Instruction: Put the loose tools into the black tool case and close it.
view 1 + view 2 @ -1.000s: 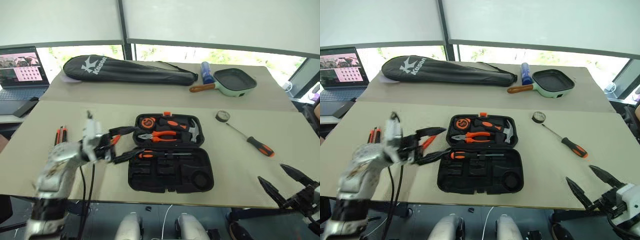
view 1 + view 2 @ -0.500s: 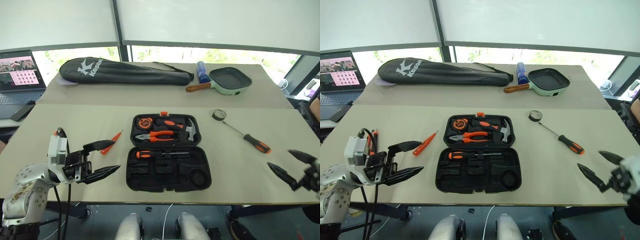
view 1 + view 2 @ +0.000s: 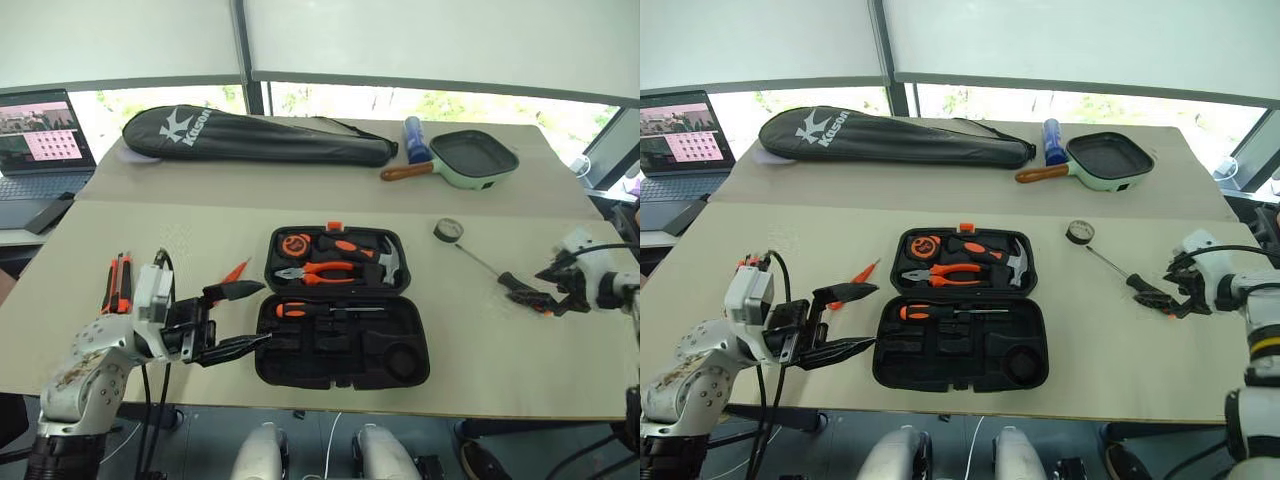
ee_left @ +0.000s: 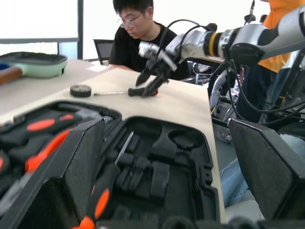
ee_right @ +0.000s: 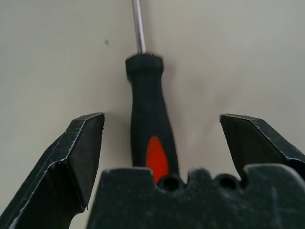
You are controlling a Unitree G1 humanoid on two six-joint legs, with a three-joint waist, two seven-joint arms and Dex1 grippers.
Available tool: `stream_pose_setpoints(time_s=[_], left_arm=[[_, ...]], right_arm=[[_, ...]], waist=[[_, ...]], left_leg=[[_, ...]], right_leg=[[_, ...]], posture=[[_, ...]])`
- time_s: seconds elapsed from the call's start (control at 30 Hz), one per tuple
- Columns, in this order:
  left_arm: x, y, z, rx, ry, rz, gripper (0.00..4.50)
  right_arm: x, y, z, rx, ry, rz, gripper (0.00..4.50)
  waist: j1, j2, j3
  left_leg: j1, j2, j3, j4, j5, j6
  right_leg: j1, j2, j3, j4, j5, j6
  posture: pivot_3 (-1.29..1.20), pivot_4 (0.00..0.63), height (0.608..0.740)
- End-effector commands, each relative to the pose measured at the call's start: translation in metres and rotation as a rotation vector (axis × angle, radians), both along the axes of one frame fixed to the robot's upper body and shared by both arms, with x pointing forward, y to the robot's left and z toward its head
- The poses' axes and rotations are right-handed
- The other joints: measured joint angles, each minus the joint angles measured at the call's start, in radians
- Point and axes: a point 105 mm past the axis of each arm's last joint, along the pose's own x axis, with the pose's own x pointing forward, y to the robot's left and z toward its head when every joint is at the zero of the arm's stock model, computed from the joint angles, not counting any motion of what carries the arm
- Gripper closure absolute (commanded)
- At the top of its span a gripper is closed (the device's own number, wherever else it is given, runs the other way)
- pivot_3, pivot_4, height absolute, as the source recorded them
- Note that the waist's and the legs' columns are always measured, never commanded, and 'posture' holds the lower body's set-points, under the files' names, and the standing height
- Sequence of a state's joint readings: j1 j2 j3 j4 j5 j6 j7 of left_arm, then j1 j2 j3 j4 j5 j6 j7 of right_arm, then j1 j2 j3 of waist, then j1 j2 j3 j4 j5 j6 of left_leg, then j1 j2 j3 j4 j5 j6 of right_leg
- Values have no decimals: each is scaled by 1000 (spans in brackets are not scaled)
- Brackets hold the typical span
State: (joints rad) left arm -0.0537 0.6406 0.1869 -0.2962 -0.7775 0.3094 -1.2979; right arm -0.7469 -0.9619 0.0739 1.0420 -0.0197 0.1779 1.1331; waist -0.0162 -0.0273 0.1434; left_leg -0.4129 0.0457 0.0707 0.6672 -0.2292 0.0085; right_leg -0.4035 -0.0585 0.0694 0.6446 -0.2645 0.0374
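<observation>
I'm holding the right gripper (image 5: 161,143) with jaws spread, the screwdriver (image 5: 148,121) lying between them; the left gripper (image 3: 240,320), jaws spread, is empty beside the case (image 3: 345,355).

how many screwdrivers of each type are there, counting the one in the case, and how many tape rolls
orange-and-black screwdrivers: 2
all-orange tester screwdriver: 1
tape roll: 1
total: 4

Right gripper (image 3: 535,293) hides part of the screwdriver (image 5: 148,138) handle on the table; in the right wrist view the shaft is cut off at twelve o'clock. The laptop (image 3: 40,130) is cropped at nine o'clock.
</observation>
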Motion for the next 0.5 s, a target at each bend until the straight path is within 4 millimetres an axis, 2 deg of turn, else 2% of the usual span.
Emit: stream_pose_setpoints(time_s=[0.03, 0.07, 0.23, 0.3, 0.4, 0.5], left_arm=[[-4, -2, 6, 31, -25, -14, 0], [-5, -2, 6, 34, -23, -15, 0], [-9, -5, 9, 26, 2, -43, 0], [-8, -7, 10, 19, -4, -36, 0], [-6, -4, 10, 19, -13, -9, 0], [-3, 5, 10, 29, -33, 30, 0]], right_arm=[[-2, -6, 4, -19, 14, 7, 1454], [-3, -6, 5, -13, 18, 9, 1669], [-16, -16, 17, -9, 20, 47, 3370], [-21, -17, 26, 6, -8, 90, 3477], [-38, -4, 48, 5, -20, 316, 3478], [-48, 40, 79, 129, -62, 507, 3478]], waist=[[-2, 0, 0], [-2, 0, 0], [1, 0, 0], [6, 1, 1], [3, 2, 1], [-5, 4, 1]], left_leg=[[0, 0, 0, 0, 0, 0], [0, 0, 0, 0, 0, 0], [1, 0, 0, 0, 0, 0], [0, 0, 0, 0, 0, 0], [0, 0, 0, 0, 0, 0], [1, 0, 0, 0, 0, 0]], right_leg=[[0, 0, 0, 0, 0, 0], [0, 0, 0, 0, 0, 0], [1, 0, 0, 1, 0, 0], [0, 0, 0, 1, 0, 0], [0, -1, 0, 1, 0, 0], [0, 0, 0, 1, 0, 0]], posture=[[0, 150, 740], [0, 150, 740], [0, 150, 740], [0, 150, 740], [0, 150, 740], [0, 150, 740]])
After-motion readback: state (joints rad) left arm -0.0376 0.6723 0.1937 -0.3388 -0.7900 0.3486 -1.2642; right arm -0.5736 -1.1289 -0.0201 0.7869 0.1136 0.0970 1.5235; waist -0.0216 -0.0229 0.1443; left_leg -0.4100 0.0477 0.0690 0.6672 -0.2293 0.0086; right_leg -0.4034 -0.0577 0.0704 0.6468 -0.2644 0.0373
